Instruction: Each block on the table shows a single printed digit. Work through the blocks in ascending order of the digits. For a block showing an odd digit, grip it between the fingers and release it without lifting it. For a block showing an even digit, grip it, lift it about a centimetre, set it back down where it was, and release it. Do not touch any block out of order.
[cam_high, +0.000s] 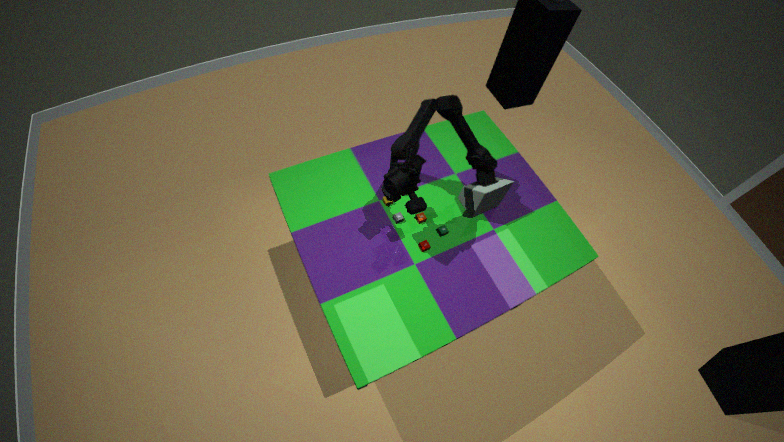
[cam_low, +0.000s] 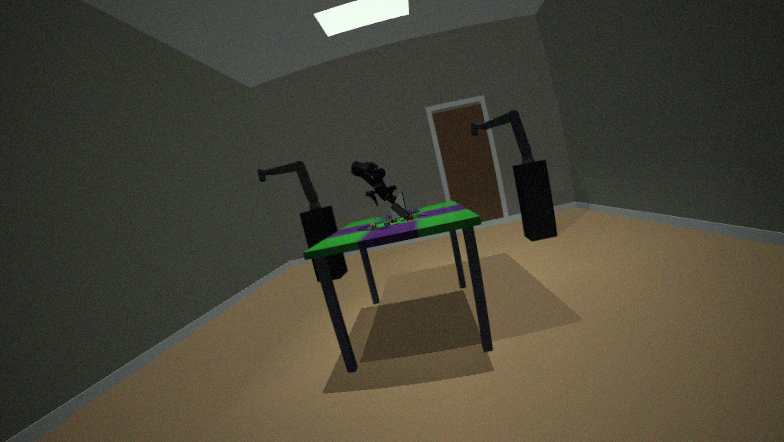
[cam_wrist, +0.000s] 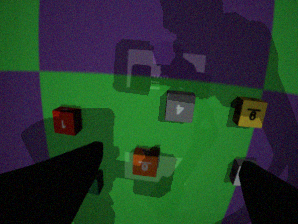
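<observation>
Wrist view: block digits blurred, tool (cam_wrist: 166, 212) open.
</observation>
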